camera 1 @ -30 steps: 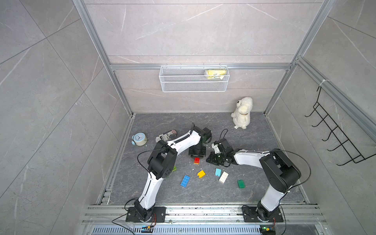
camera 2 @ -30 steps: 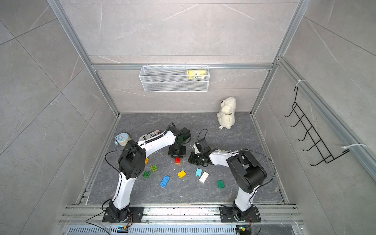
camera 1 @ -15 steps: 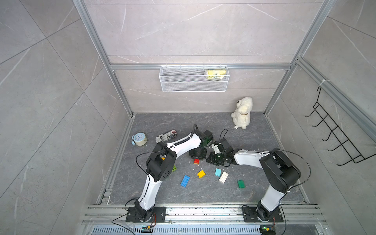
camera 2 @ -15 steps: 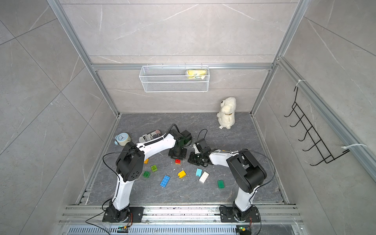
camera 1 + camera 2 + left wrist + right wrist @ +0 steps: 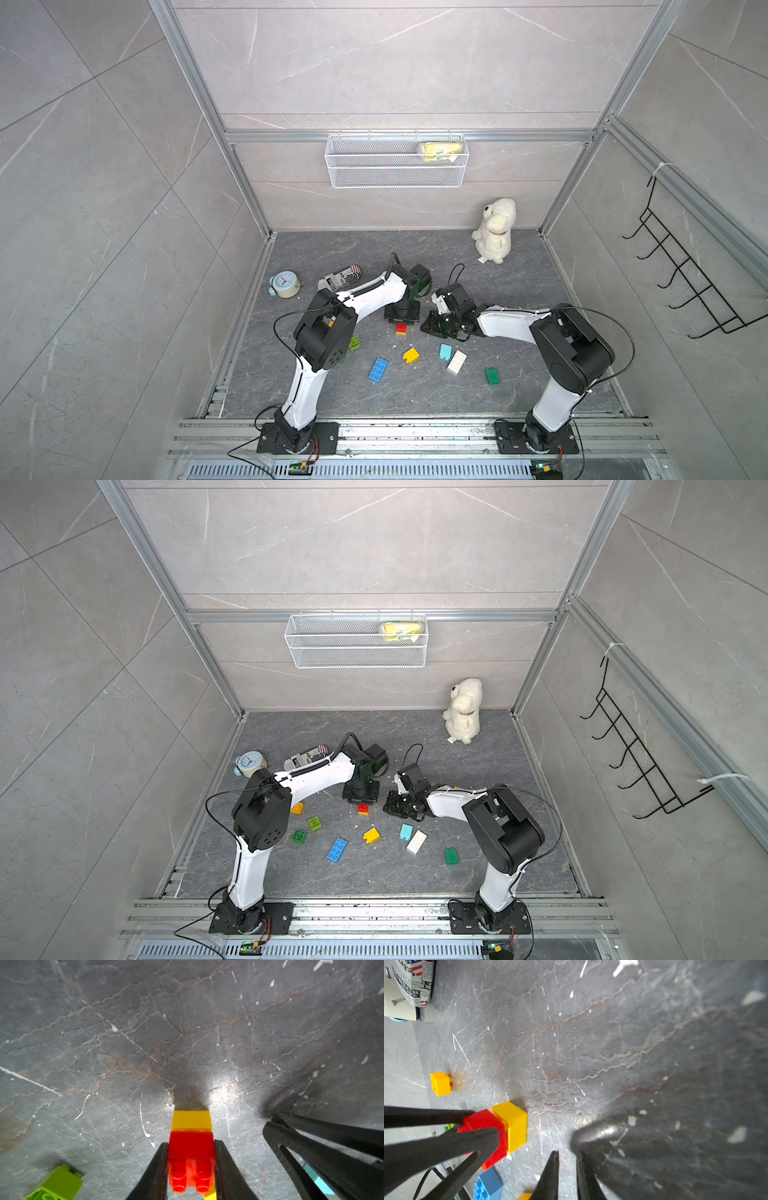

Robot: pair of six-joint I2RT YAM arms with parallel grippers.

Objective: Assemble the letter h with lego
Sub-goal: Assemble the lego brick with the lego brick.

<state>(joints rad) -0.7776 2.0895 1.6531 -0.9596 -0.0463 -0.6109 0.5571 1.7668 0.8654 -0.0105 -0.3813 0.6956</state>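
Red lego brick [image 5: 191,1159] joined to yellow brick [image 5: 191,1121] | left pincer [image 5: 191,1144] grips it | right pincer [image 5: 566,1154] partly open, empty, beside it

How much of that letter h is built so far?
Barely begun. Done: a red brick sits joined to a yellow brick. In hand: the left claw grips the red one; the right claw is partly open, empty, beside it. Left: the blue brick, white brick and green brick, among others, lie loose.

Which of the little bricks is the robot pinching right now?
The red studded plastic brick, stuck to a yellow brick. The left gripper is shut on its sides; the rest lie loose on the grey floor.
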